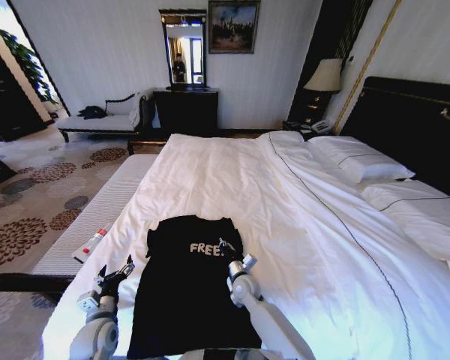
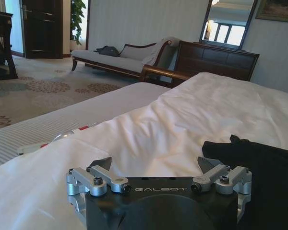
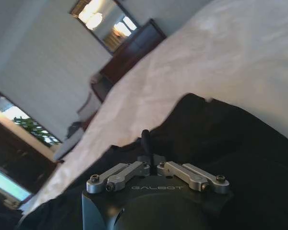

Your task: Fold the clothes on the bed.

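Note:
The clothes, a black T-shirt with white "FREE!" lettering, lie as a broad shape on the white duvet of the bed, near its foot. My left gripper hovers open over bare duvet just left of the shirt; in the left wrist view its fingers are spread wide with the shirt's edge beside them. My right gripper is shut at the shirt's right side next to the lettering. In the right wrist view the gripper stands over the black cloth; whether it pinches fabric I cannot tell.
A padded bench runs along the bed's left side with a small red-and-white item on it. Pillows and the dark headboard are at the right. A chaise and dresser stand far back.

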Available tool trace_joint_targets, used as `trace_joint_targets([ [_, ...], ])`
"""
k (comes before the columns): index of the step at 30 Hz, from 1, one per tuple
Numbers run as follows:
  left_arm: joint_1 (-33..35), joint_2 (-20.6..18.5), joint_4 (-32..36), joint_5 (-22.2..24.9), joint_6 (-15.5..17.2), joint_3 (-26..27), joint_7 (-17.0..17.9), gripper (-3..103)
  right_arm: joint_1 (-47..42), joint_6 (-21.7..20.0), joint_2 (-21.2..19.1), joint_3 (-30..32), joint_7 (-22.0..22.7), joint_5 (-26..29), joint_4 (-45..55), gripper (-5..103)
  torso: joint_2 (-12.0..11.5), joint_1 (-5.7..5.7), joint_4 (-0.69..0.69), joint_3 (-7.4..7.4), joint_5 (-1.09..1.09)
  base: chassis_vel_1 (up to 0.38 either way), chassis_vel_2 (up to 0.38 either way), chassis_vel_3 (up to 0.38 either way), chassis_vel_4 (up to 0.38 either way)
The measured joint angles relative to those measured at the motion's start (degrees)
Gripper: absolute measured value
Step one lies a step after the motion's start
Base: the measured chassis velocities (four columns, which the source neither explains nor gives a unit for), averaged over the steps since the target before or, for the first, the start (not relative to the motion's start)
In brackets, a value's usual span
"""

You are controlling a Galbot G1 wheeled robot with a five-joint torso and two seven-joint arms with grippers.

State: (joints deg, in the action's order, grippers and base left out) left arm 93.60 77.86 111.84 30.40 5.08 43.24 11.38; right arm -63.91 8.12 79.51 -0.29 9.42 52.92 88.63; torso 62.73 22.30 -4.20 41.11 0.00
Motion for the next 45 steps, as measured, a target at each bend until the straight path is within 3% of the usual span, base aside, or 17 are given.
trace_joint_targets([
  [2,-0.27,-0.07,-0.02,0.01,0.23,-0.13,0.05,100,-0.80,1.00,-0.36,-0.08,-1.94,-0.64,1.74,8,0.00,0.00,0.00,0.00,0.00,0.000,0.000,0.000,0.000],
  [3,-0.52,-0.26,-0.05,0.06,0.48,-0.16,0.15,100,-1.55,1.92,-0.85,-0.10,-3.87,-0.77,3.58,18,0.00,0.00,0.00,0.00,0.00,0.000,0.000,0.000,0.000],
  [8,-0.72,-0.64,-0.51,0.08,0.57,-0.10,0.24,100,-2.06,3.36,-1.84,1.10,-6.50,0.31,6.03,29,0.00,0.00,0.00,0.00,0.00,0.000,0.000,0.000,0.000],
  [9,-0.64,-0.66,-0.62,0.02,0.53,-0.09,0.26,100,-1.75,3.45,-1.93,2.18,-6.65,0.92,6.05,40,0.00,0.00,0.00,-0.01,0.00,0.000,0.000,0.000,0.000],
  [11,-0.49,-0.66,-0.63,-0.09,0.50,-0.09,0.26,100,-1.33,3.39,-1.97,3.18,-6.60,1.55,6.05,40,0.00,0.00,0.00,0.00,0.00,0.000,0.000,0.000,0.000],
  [14,-0.29,-0.79,-0.50,-0.24,0.49,-0.09,0.28,100,0.27,1.37,-1.98,5.20,-2.31,4.73,4.90,56,0.00,0.00,0.00,0.00,0.01,0.000,0.000,0.000,0.000],
  [19,-0.23,-0.94,-0.23,-0.24,0.49,-0.05,0.35,100,2.35,-1.79,-2.28,6.76,2.80,6.24,1.72,72,0.00,0.00,0.00,0.00,0.01,0.000,0.000,0.000,0.000],
  [20,-0.23,-0.94,-0.23,-0.24,0.49,-0.05,0.35,100,2.35,-1.79,-2.28,6.76,2.80,6.24,1.72,72,0.00,0.00,0.00,0.00,0.01,0.000,0.000,0.000,0.000],
  [24,-0.18,-0.95,-0.33,-0.24,0.49,-0.05,0.39,100,3.28,-4.16,-3.12,7.46,5.55,6.43,0.54,94,0.00,0.00,0.00,0.00,0.01,0.000,0.000,0.000,0.000],
  [26,-0.21,-0.93,-0.39,-0.23,0.48,-0.05,0.41,100,3.31,-4.37,-3.36,7.50,5.64,6.42,0.51,94,0.00,0.00,0.00,0.00,0.01,0.000,0.000,0.000,0.000],
  [27,-0.30,-0.92,-0.49,-0.20,0.48,-0.05,0.42,100,3.31,-4.57,-3.60,7.50,5.69,6.40,0.51,99,0.00,0.00,0.00,0.00,0.01,0.000,0.000,0.000,0.000],
  [31,-0.58,-0.90,-0.65,-0.12,0.47,-0.11,0.46,100,3.07,-4.68,-3.71,7.32,5.67,6.31,0.77,103,0.00,0.00,0.00,0.00,0.01,0.000,0.000,0.000,0.000],
  [33,-0.90,-0.92,-0.83,-0.01,0.47,-0.15,0.50,100,2.76,-4.86,-3.74,6.78,5.48,5.85,0.95,95,0.00,0.00,0.00,0.00,0.01,0.000,0.000,0.000,0.000],
  [35,-0.93,-0.93,-0.88,0.01,0.47,-0.14,0.51,100,2.73,-4.93,-3.75,6.55,5.42,5.60,0.85,95,0.00,0.00,0.00,0.00,0.01,0.000,0.000,0.000,0.000],
  [42,-0.70,-1.28,-1.39,0.11,0.30,-0.04,0.63,100,2.37,-5.24,-3.89,5.68,5.31,4.28,0.24,63,0.00,0.00,0.00,0.00,0.00,0.000,0.000,0.000,0.000],
  [44,-0.73,-1.34,-1.41,0.12,0.30,-0.04,0.64,100,2.35,-5.24,-3.91,5.68,5.31,4.25,0.24,63,0.00,0.00,0.00,0.00,0.00,0.000,0.000,0.000,0.000],
  [45,-0.88,-1.49,-1.44,0.17,0.30,-0.06,0.69,100,2.27,-5.24,-4.00,5.73,5.30,4.20,0.25,52,0.00,0.00,0.00,0.00,0.00,0.000,0.000,0.000,0.000],
])
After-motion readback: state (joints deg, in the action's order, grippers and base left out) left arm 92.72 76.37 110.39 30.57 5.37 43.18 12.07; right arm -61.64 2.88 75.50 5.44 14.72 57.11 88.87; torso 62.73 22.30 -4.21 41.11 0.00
